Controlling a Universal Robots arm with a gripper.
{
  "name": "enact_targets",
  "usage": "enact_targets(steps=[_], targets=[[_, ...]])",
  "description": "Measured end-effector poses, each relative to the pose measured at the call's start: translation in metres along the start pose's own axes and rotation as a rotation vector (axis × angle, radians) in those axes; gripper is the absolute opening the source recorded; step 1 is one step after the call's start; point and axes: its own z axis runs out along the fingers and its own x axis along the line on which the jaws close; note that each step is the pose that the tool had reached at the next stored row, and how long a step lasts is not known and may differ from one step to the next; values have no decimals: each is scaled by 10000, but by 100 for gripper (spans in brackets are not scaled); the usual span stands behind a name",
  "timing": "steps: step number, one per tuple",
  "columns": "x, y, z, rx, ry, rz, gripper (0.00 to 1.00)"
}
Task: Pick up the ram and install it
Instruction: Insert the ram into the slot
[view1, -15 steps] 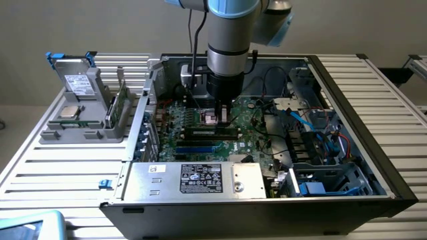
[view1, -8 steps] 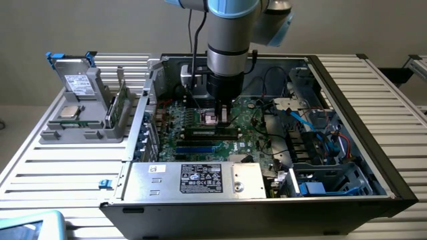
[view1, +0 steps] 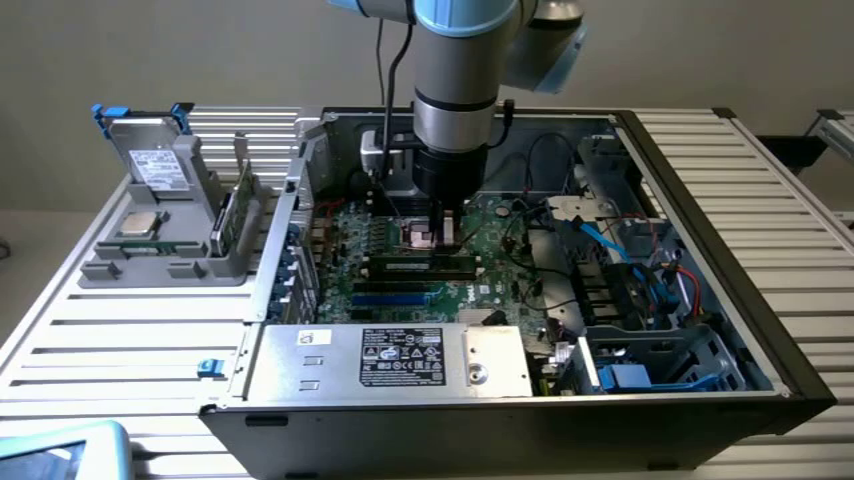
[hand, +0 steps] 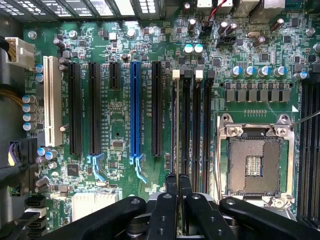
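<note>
**Slatted bench, open case: ram pinched at the memory slots**

Slatted metal table (view1: 747, 200) carrying an open computer case (view1: 467, 440), side panel off, motherboard (view1: 340, 270) facing up; grey holder (view1: 147, 265) on the table at the exterior view's left, just outside the case wall, with a square silver processor chip (view1: 136, 224) lying in it; labelled metal power-supply box (view1: 387, 357) along the case edge nearest the exterior camera; blue cables (view1: 607, 240) and drive bays toward the exterior view's right.

Arm (view1: 461, 90) coming straight down into the case; gripper (view1: 437, 240) low over the middle of the board.

Wrist view: gripper (hand: 178, 187) with both black fingers (hand: 171, 192) pressed nearly together, pinching the ram (hand: 175, 125); ram seen edge-on as a thin pale line running along the outermost of four parallel black memory slots, toward the white latch (hand: 175, 74) at that slot's far end; empty processor socket (hand: 255, 165) on the other side of those slots; long blue slot (hand: 135, 110) and white slot (hand: 49, 107) further off across the motherboard (hand: 117, 125).

Exterior view: ram (view1: 422, 266) as a long dark strip directly beneath the fingertips, lying lengthwise along the slot row; fully seated or only resting on the slot: cannot tell.
</note>
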Motion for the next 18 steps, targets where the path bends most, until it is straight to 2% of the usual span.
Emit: enact_targets(steps=[18], targets=[[0,19,20,89,0,-2,13]])
